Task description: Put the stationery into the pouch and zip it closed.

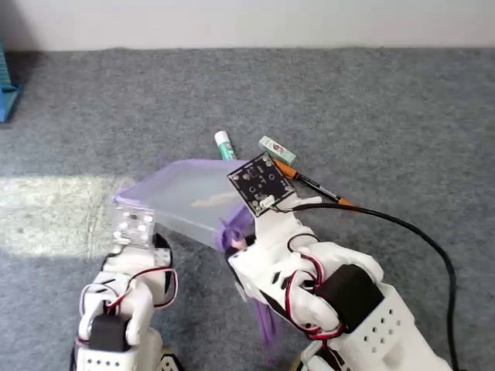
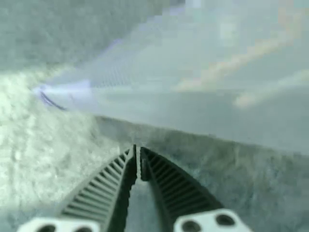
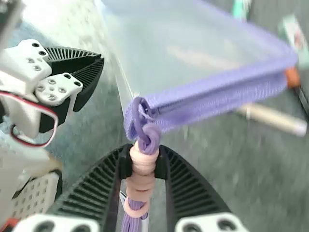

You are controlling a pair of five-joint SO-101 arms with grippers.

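Note:
The translucent purple pouch (image 1: 186, 197) lies mid-table, its zip edge (image 3: 217, 94) facing my right arm. My right gripper (image 3: 141, 162) is shut on the pink beaded zip pull (image 1: 233, 241), with a purple tassel (image 1: 263, 317) trailing behind it. My left gripper (image 2: 137, 153) is shut on nothing, its tips just short of the pouch's near edge (image 2: 193, 121). Beyond the pouch lie a glue stick (image 1: 224, 144), a small green eraser (image 1: 276, 149) and an orange-ended pen (image 1: 309, 183). Faint shapes show through the pouch wall (image 2: 231, 63).
Grey carpet (image 1: 387, 100) covers the table. A black cable (image 1: 410, 232) runs from the right arm toward the near right edge. A blue object (image 1: 6, 93) sits at the far left edge. A white wall (image 1: 247, 23) bounds the back.

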